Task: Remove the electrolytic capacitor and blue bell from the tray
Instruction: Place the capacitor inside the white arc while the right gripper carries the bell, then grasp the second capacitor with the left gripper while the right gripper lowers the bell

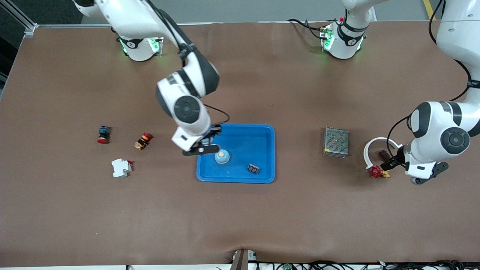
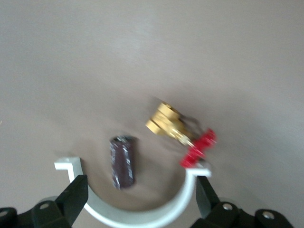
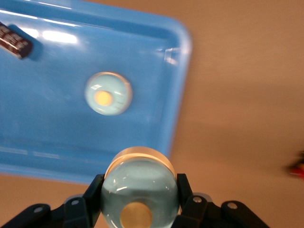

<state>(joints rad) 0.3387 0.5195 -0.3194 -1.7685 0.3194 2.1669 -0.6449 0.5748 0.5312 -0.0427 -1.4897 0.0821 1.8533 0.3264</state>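
Note:
My right gripper [image 1: 205, 144] is shut on a pale blue bell [image 3: 138, 183] and holds it over the blue tray's [image 1: 262, 131] edge toward the right arm's end. A second pale blue bell [image 1: 221, 156] sits in the tray, with a dark capacitor [image 1: 253, 168] beside it; both show in the right wrist view, the bell [image 3: 108, 93] and the capacitor [image 3: 14, 42]. My left gripper [image 2: 140, 197] is open, low over a white half-ring [image 2: 142, 216]. Another dark capacitor [image 2: 122, 162] lies inside the ring's curve, between the line of the fingers.
A brass valve with a red handle [image 1: 378, 172] lies by the half-ring [image 1: 369, 150]. A metal mesh box [image 1: 336, 141] stands between the tray and the ring. Toward the right arm's end lie two push buttons [image 1: 103, 134] [image 1: 143, 140] and a white breaker [image 1: 121, 167].

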